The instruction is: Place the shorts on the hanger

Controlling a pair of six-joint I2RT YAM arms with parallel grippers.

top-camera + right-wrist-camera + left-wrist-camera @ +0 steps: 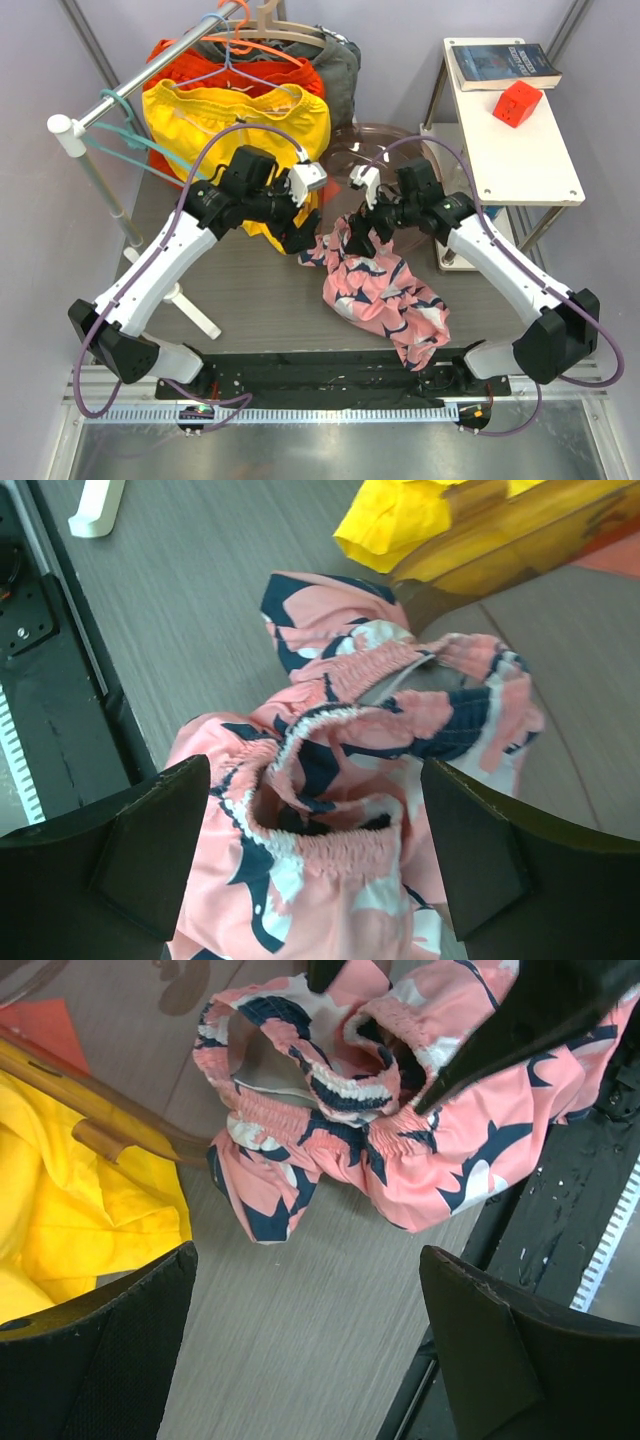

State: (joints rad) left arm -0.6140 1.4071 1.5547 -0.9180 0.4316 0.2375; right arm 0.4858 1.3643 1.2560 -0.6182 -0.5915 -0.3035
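1. Shorts (pixel 385 290) (pixel 450 1160) (pixel 360 730): pink with navy and white print, crumpled on grey table (pixel 250 290), gathered elastic waistband heaped up directly between and under fingers of right gripper (pixel 362 232) (pixel 315 770).
2. Right gripper: spread wide, straddling waistband rather than pinching it; fabric filling gap from one finger to other. From left wrist camera, seen as dark finger dipping into folds at top of heap; real contact impossible to tell.
3. Left gripper (pixel 295 228) (pixel 308 1260): spread wide as well, holding nothing. Only bare table between fingers; shorts just ahead of fingertips, apart from them; yellow shorts (pixel 235 115) (pixel 80 1220) close outside one finger.
4. Hanger (pixel 118 105): thin, teal, hooked over rail (pixel 160 55), well apart from both pairs of fingers, far off behind left gripper, next to yellow shorts hanging from same rail.
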